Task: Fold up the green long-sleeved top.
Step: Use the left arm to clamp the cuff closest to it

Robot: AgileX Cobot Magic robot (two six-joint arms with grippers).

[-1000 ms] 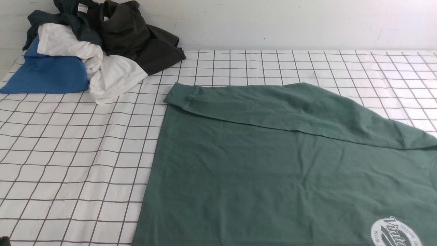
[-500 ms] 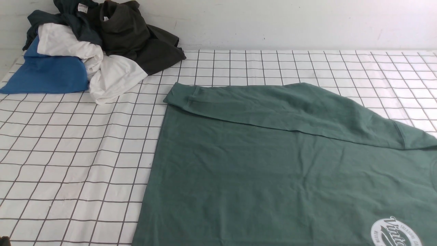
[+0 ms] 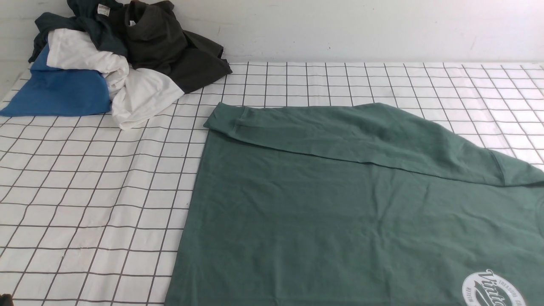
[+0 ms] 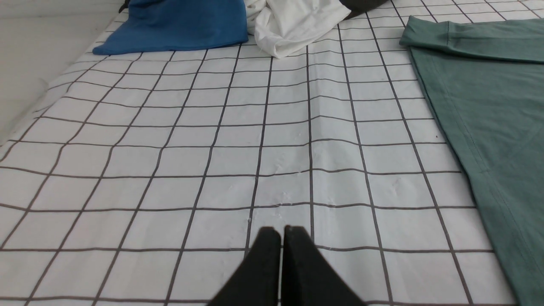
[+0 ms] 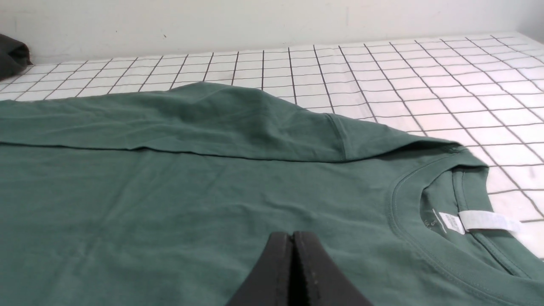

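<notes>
Green long-sleeved top [image 3: 340, 221] lies flat at the bench's [image 3: 85, 191] right side, sleeve [image 3: 340, 131] folded across. Left gripper [image 4: 281, 231] closed, empty, low over the bench; right gripper [image 5: 293, 236] closed, empty, low over the top.

Bright, even light — sharp focus, faint shadows on the green top [image 3: 340, 221]; checked cloth [image 5: 488, 97] glares slightly.

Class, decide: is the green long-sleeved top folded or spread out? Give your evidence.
Mostly spread: the green long-sleeved top lies flat on the checked cloth, with only one sleeve folded across its body.
</notes>
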